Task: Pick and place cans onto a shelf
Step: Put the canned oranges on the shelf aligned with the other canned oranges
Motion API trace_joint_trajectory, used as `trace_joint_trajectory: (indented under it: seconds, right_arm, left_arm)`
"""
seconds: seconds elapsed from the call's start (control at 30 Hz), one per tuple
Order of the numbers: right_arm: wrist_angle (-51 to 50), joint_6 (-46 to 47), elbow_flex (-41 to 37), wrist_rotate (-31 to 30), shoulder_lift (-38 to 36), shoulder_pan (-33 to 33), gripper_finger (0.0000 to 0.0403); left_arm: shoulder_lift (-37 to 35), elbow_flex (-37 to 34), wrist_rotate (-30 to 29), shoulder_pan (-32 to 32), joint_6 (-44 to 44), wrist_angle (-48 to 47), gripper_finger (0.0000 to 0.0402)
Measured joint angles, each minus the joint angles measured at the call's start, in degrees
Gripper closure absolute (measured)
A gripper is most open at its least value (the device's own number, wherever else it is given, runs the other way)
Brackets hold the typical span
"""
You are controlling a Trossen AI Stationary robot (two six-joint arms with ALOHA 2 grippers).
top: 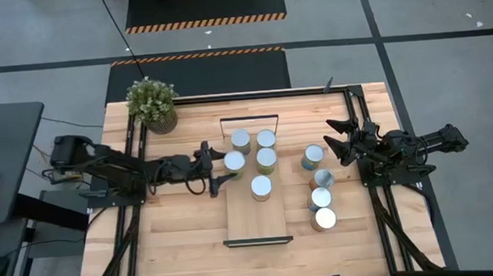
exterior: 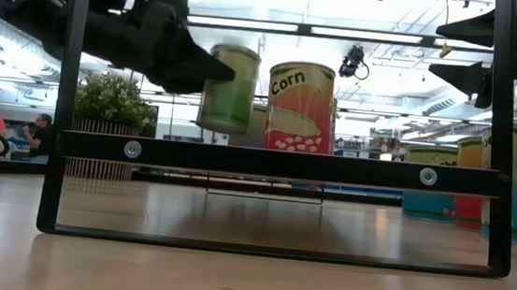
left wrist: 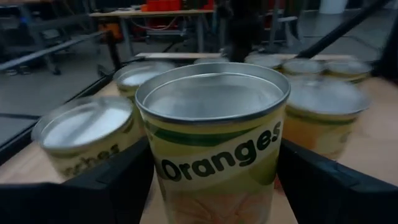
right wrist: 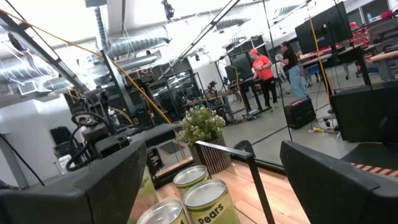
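The shelf [top: 257, 220] is a light-wood board with dark end frames, mid-table. Three silver-topped cans [top: 266, 137] stand at its far end and one [top: 260, 187] stands mid-board. My left gripper [top: 227, 164] is shut on a green "Oranges" can [left wrist: 214, 143] at the shelf's left side; the low view shows this can [exterior: 229, 88] beside a red "Corn" can [exterior: 299, 106]. Several cans [top: 320, 198] stand on the table right of the shelf. My right gripper [top: 336, 142] is open and empty, raised above the table near those cans. My left gripper pinches the Oranges can's label wall [left wrist: 163, 186] between its two fingers [left wrist: 118, 186], one on each side. The fingers come level from the table's left. In the low view the can is lifted clear above the shelf board and leans slightly.
A potted green plant [top: 152, 103] stands at the table's far left corner. The near half of the shelf board [top: 257, 229] is bare. The shelf's dark end frame [exterior: 280, 163] crosses the low view. People stand in the room beyond the table [right wrist: 261, 68].
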State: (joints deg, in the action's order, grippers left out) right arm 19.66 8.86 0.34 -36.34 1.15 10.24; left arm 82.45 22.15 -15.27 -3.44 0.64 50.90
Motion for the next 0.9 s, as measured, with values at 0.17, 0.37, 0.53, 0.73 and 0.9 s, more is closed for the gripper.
trace_joint_trajectory:
  seconds: [0.17,0.37,0.53,0.73,0.9]
  right_arm:
    - [0.00,0.00,0.00,0.00,0.00,0.02,0.0025]
    - [0.00,0.00,0.01,-0.02,0.00,0.02,0.0025]
    - [0.00,0.00,0.02,-0.02,0.00,0.00,0.0025]
    - [0.00,0.00,0.00,-0.01,0.00,0.00,0.0025]
    - [0.00,0.00,0.00,0.00,0.00,0.01,0.0025]
  left_arm:
    - [6.75,-0.04,-1.97,0.15,-0.02,6.84,0.0094]
    - [11.30,-0.04,-2.48,0.13,-0.30,11.66,0.0088]
    - [11.40,-0.04,-2.75,0.15,0.46,8.89,0.0072]
    - [11.40,-0.04,-5.33,0.16,1.67,8.50,0.0062]
    - [11.40,-0.04,-5.46,0.15,2.48,8.32,0.0061]
